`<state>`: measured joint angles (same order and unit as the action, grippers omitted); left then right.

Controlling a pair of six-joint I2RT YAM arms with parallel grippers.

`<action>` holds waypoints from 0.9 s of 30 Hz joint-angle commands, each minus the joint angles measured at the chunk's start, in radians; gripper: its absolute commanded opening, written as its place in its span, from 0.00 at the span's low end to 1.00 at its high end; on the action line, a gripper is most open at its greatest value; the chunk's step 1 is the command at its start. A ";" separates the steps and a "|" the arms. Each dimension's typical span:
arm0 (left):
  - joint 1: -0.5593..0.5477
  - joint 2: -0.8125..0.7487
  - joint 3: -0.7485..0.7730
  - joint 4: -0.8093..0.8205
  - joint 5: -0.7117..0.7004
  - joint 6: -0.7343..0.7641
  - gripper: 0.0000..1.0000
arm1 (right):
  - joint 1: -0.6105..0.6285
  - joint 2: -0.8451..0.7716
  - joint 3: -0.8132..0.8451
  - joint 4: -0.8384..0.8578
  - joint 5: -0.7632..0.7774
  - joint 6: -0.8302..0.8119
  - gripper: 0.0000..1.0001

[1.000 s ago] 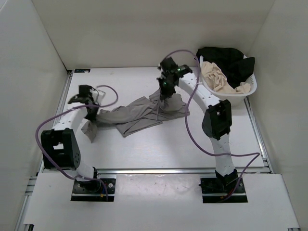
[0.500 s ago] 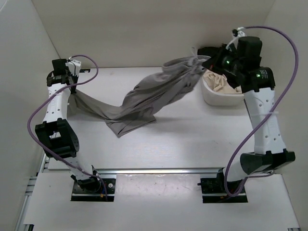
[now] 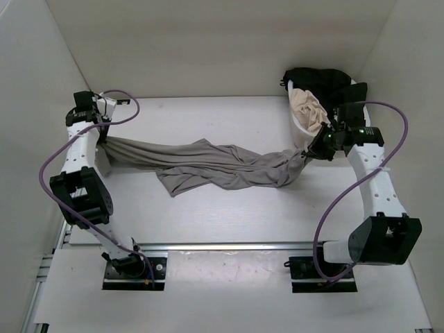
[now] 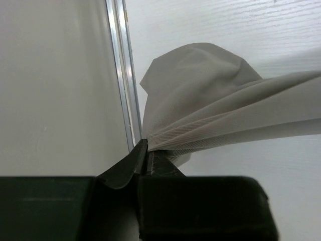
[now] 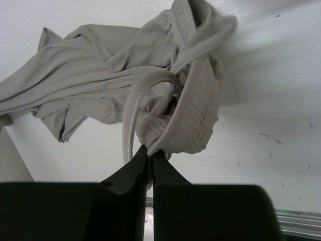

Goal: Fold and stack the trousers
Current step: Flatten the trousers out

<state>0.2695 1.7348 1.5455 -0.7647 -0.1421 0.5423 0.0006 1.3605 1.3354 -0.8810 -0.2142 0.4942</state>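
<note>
The left gripper is pinched shut on one end of the trousers, and the grey fabric fans out from its fingertips in tight pleats, with a loose lobe of cloth lying on the table just past them. The right gripper is clamped on the bunched, ribbed waist end, and a cord loop curls up just above its fingers. Between the two grippers the trousers run as a long twisted band across the table. Just beyond the right gripper stands a white basket holding a beige garment and a black garment.
</note>
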 commanded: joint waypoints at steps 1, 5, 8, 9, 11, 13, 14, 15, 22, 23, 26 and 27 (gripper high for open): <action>-0.010 0.043 0.114 -0.019 0.013 -0.004 0.14 | 0.001 -0.054 0.021 0.042 -0.047 0.007 0.00; -0.061 0.173 0.384 -0.142 0.164 -0.013 0.19 | 0.001 -0.063 0.076 0.042 0.012 0.007 0.00; -0.148 0.239 0.513 -0.279 0.219 0.001 0.89 | -0.008 -0.041 0.097 0.042 0.012 -0.002 0.00; -0.173 0.239 0.504 -0.297 0.229 0.024 0.97 | -0.008 -0.028 0.097 0.042 0.003 -0.002 0.00; -0.217 0.192 0.377 -0.288 0.260 0.033 1.00 | -0.008 -0.028 0.097 0.042 -0.007 -0.002 0.00; -0.248 0.074 0.217 -0.243 0.347 0.060 1.00 | -0.008 -0.028 0.070 0.042 -0.007 -0.002 0.00; -0.268 0.033 0.162 -0.243 0.370 0.074 1.00 | -0.008 -0.028 0.070 0.042 -0.007 -0.002 0.00; -0.292 -0.047 0.106 -0.243 0.392 0.091 1.00 | -0.008 -0.028 0.058 0.042 -0.007 -0.002 0.00; -0.616 -0.152 -0.459 -0.193 0.273 -0.017 1.00 | -0.008 -0.028 -0.013 0.063 0.003 -0.013 0.00; -0.640 -0.130 -0.496 -0.156 0.236 -0.051 1.00 | -0.008 -0.028 -0.022 0.076 0.003 -0.013 0.00; -0.641 -0.118 -0.509 -0.058 0.138 -0.123 1.00 | -0.008 -0.028 -0.036 0.076 0.003 -0.013 0.00; -0.641 -0.091 -0.490 -0.017 0.121 -0.137 1.00 | -0.008 -0.028 -0.048 0.076 0.003 -0.022 0.00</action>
<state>-0.3859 1.6508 1.0309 -0.9371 0.0971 0.5049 -0.0010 1.3350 1.2964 -0.8436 -0.2089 0.4900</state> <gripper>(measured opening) 0.991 0.026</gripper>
